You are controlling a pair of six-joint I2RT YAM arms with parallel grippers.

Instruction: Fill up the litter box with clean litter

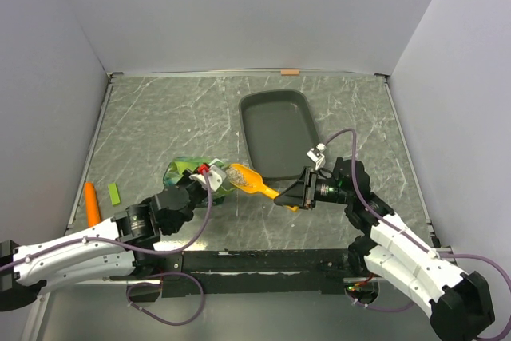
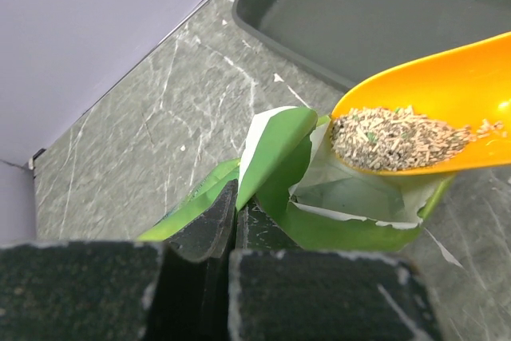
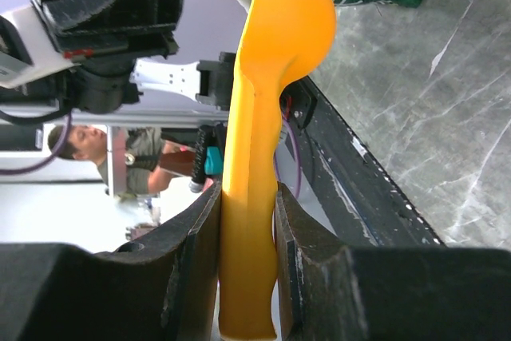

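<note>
Tabletop (image 1: 160, 117) of grey marble carries the litter box (image 1: 277, 133) toward the rear, nearer lies the green bag (image 1: 185, 172) pinched in the closed left gripper (image 1: 209, 180), then the orange scoop (image 1: 249, 180) clamped by the right gripper (image 1: 289, 197), clean litter (image 1: 238, 174) heaped in its bowl at the bag's mouth.

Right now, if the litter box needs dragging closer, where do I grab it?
Pinch the raised rim of the litter box at its near short edge, coming straight down, one finger inside, one outside. It lies flat and looks too wide to span; only the rim offers a pinch.
</note>
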